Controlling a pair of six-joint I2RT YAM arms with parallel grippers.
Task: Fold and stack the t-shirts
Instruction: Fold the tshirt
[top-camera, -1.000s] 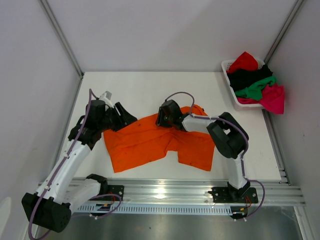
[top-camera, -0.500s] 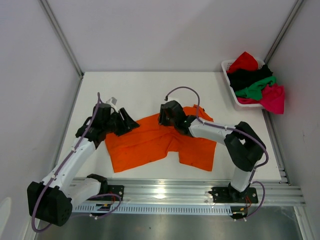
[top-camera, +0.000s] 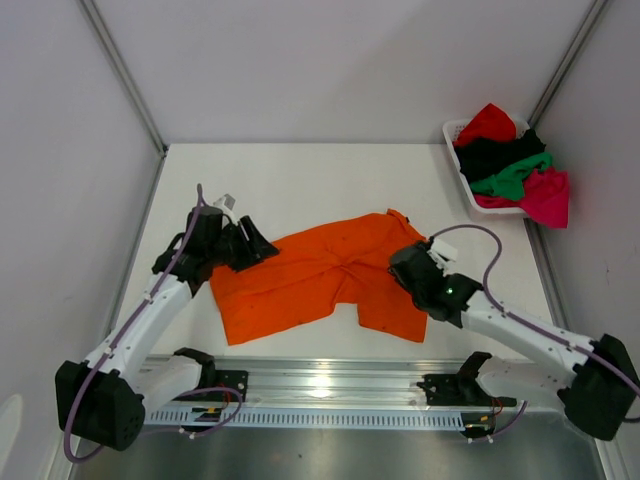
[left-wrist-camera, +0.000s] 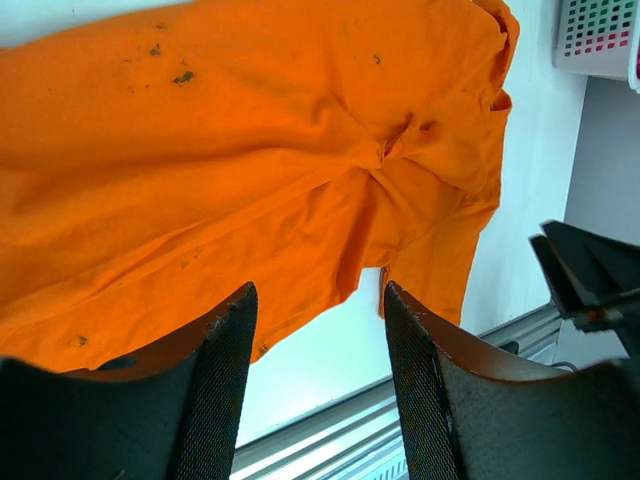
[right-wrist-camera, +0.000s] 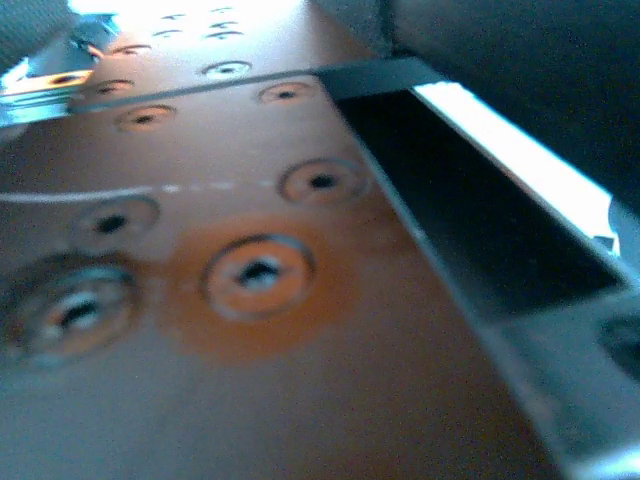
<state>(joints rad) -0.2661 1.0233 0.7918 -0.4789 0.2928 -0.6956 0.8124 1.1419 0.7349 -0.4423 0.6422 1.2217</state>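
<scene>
Orange cloth, light and limp: the orange t-shirt (top-camera: 320, 285) lies spread but rumpled on the table (top-camera: 300, 180), with a knot of creases at its middle. It should sag and drag rather than hold shape, so the hem corners or shoulder seams, pinched flat, look the best holds. The left gripper (top-camera: 250, 243) sits at its left edge, jaws apart on nothing. The right gripper (top-camera: 415, 268) is over the right side; I cannot tell how its jaws stand. The other t-shirts (top-camera: 505, 160) fill the basket (top-camera: 452, 130)
</scene>
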